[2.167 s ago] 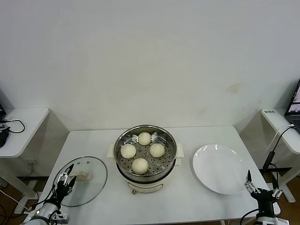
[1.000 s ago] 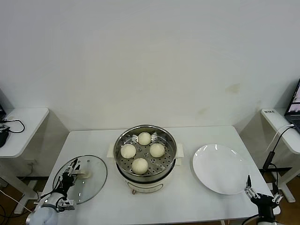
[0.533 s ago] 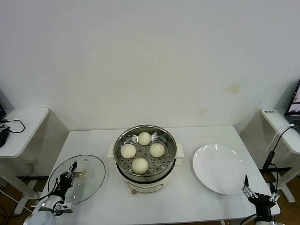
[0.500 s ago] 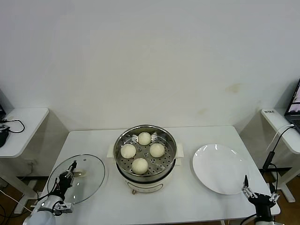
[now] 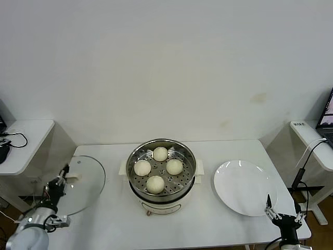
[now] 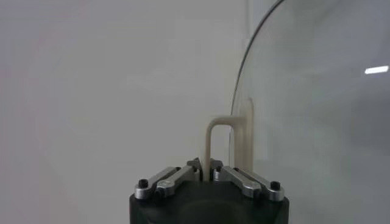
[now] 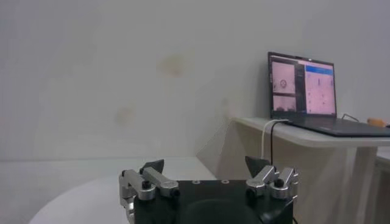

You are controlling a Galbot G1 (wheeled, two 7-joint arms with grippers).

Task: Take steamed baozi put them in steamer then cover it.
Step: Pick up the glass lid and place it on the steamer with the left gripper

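This looks like a robot test room or lab, not a home kitchen. A plain white table (image 5: pixel 218 219) stands against a bare white wall (image 5: pixel 166 67), with no counters, sink or cupboards around it. Just beside the right gripper (image 5: pixel 281 209) is a white side desk (image 5: pixel 307 136) carrying an open laptop (image 7: pixel 303 91) with its cable hanging down. Near the left gripper (image 5: pixel 58 179) another white side desk (image 5: pixel 23 136) holds black cables.

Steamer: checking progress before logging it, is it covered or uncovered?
Uncovered: the steamer shows four baozi; the left gripper holds the cover aside.
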